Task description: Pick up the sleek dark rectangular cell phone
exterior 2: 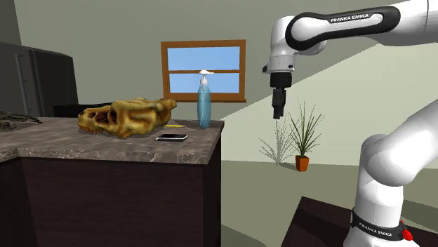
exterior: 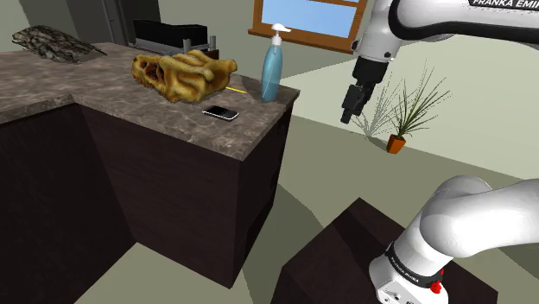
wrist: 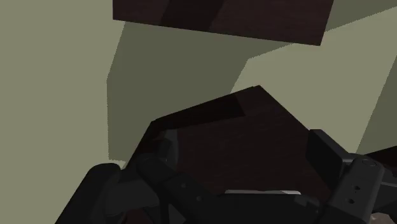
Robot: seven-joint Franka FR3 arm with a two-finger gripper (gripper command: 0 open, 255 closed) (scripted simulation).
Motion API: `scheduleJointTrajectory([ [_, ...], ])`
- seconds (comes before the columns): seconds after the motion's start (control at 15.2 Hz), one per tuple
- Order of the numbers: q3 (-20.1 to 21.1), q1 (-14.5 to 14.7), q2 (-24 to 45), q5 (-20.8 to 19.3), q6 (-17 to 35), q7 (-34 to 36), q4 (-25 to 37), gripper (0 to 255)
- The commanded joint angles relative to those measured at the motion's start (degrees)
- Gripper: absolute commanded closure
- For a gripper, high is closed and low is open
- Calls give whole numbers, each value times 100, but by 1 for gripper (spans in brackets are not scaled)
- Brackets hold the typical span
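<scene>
The cell phone (exterior: 221,112) (exterior 2: 172,137) is a thin dark rectangle with a pale edge. It lies flat near the corner of the stone-topped counter (exterior: 164,129) (exterior 2: 105,151). My black gripper (exterior: 349,110) (exterior 2: 278,114) hangs in the air well off the counter, out past its corner and higher than the phone, pointing down. In the wrist view its fingers (wrist: 326,156) stand apart with nothing between them, above the dark stand (wrist: 254,127) and the floor.
Close behind the phone on the counter are a tan skull-like object (exterior: 183,73) (exterior 2: 126,117), a blue pump bottle (exterior: 271,69) (exterior 2: 203,105) and a thin yellow stick (exterior: 237,88). A potted plant (exterior: 399,138) (exterior 2: 302,160) stands on the floor to the right of a window (exterior 2: 203,70).
</scene>
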Motion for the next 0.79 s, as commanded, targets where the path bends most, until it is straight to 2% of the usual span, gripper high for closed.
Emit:
scheduleJointTrajectory([
  [0.0, 0, 0, 0, 0, 0, 0, 0, 0],
  [0.73, 716, 287, 2167, 242, 774, 705, 1446, 0],
])
